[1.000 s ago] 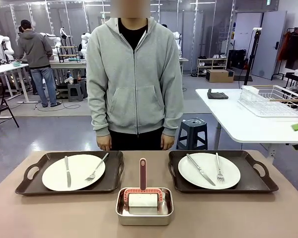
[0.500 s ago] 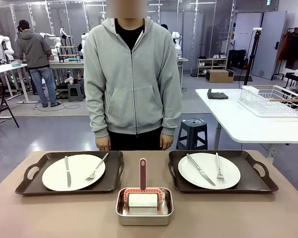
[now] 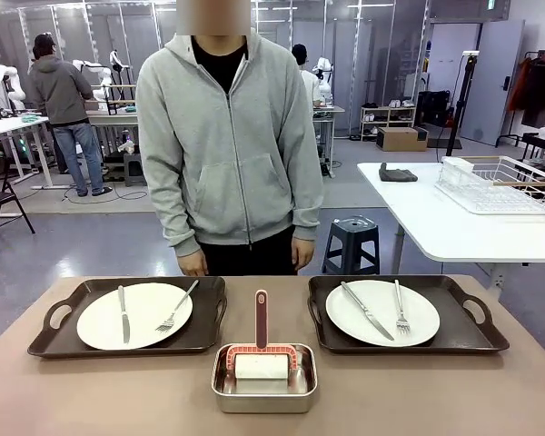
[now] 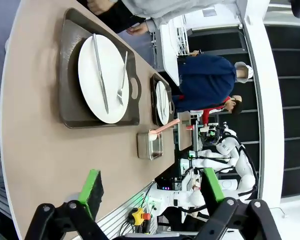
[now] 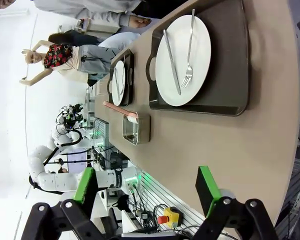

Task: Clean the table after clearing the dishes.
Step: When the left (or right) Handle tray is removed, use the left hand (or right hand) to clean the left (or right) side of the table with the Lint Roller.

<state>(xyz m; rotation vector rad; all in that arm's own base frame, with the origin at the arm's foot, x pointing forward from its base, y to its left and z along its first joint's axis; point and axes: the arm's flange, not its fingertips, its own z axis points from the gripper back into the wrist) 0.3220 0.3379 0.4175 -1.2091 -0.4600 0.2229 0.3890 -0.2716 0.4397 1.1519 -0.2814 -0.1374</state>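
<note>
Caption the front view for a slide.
Before clearing: left plate and right plate flank a metal pan holding a roller.

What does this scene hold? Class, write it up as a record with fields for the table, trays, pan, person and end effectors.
table: tan top
left tray: plate, knife, fork
right tray: plate, knife, fork
pan: between trays, nearer robot; roller inside
person: standing at far side
left end effector: open, empty
right end effector: open, empty
</note>
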